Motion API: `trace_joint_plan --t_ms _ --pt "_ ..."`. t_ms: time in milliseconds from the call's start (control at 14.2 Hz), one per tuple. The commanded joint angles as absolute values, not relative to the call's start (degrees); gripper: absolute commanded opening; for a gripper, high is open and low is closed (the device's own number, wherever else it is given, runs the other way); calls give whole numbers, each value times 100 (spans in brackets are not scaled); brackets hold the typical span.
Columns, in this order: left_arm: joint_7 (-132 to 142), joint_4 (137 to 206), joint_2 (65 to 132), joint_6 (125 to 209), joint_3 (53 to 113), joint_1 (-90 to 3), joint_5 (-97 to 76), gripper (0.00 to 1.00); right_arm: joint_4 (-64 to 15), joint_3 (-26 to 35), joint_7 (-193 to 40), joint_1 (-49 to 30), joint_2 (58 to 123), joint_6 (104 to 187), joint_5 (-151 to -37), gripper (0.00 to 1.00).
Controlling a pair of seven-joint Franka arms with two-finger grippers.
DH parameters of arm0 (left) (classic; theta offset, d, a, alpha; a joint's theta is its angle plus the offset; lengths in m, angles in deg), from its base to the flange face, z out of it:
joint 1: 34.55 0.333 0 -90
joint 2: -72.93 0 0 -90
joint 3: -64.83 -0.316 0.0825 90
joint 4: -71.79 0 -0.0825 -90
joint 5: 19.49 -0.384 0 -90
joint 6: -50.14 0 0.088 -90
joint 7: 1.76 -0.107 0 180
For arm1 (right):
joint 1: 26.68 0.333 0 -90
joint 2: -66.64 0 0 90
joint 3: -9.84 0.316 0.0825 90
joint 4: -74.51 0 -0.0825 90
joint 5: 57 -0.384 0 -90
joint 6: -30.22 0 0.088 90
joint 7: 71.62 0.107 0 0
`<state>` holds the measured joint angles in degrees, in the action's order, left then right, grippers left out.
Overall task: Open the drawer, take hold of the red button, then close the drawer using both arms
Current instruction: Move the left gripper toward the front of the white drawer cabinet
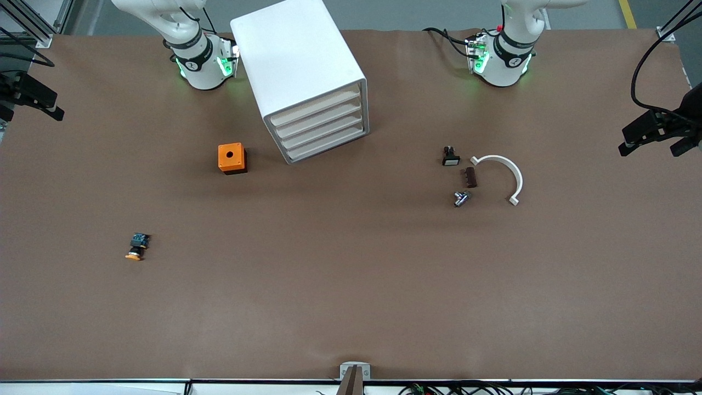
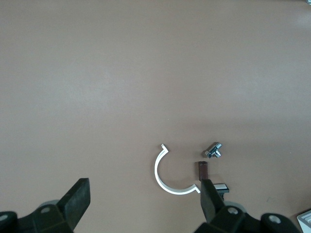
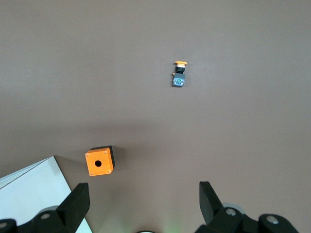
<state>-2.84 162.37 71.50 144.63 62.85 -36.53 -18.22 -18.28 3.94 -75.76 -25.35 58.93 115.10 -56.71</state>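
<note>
Looking at the feeds now, and the front view is only giving me the bases of the left arm (image 1: pixel 507 49) and right arm (image 1: pixel 192 44) and their grippers at its edges, so I'm leaning on the wrist views for the hands. The left gripper (image 2: pixel 144 183) is hanging over the table (image 1: pixel 351 285) with its jaws spread wide and gripping nothing. Below it a white half ring (image 2: pixel 163 179), a small brown block (image 2: pixel 203 170), a metal fitting (image 2: pixel 213 151) and a black-and-white switch (image 2: pixel 221 187) are sitting close together toward the left arm's end. The right gripper (image 3: pixel 144 186) is hanging just as wide open and empty over the orange box (image 3: pixel 99 161), beside a corner of the white drawer cabinet (image 1: pixel 299 71). Only the front view is showing me the cabinet's four drawers (image 1: pixel 321 129), all pushed in. The yellow-capped button (image 1: pixel 137 247) is lying well nearer the front camera than the box. I can't tell where the red button is.
</note>
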Motion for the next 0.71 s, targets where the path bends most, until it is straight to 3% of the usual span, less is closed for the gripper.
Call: trace_joint_plan --t_ms 0,635 --pt "-238 16241 7135 14524 6289 -3683 -1914 100 -1962 395 -7619 -2545 5751 11521 -5612 100" --pt "-255 16206 7406 14515 6272 -3604 -1879 100 -1953 395 -7619 -2545 5768 11530 -5612 100"
